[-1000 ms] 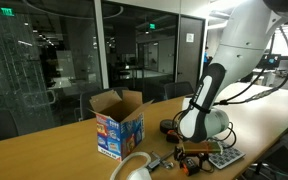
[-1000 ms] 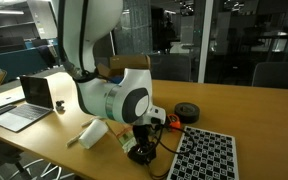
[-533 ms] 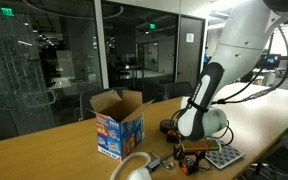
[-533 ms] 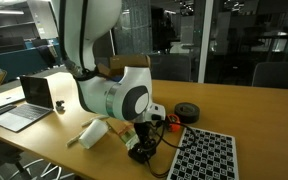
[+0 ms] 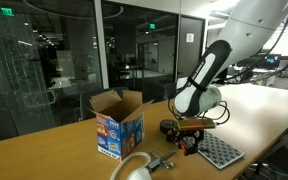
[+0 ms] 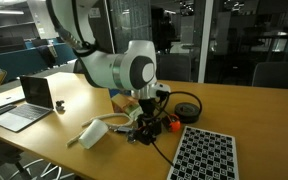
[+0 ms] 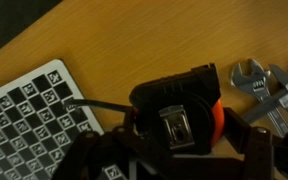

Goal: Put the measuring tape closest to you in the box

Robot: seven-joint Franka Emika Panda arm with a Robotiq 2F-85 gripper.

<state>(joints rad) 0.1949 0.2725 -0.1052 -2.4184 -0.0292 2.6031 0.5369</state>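
- The claw is clamped on the measuring tape, which fills the lower middle of the wrist view with its orange side to the right.
- In an exterior view the tape hangs low over the tabletop, right of centre.
- The box stands well apart at centre left, flaps open.
- In the wrist view a checkered board lies at left and a wrench at right.

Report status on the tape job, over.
Gripper shut on the measuring tape. Open box stands apart from it. Wrench lies close by on the table.
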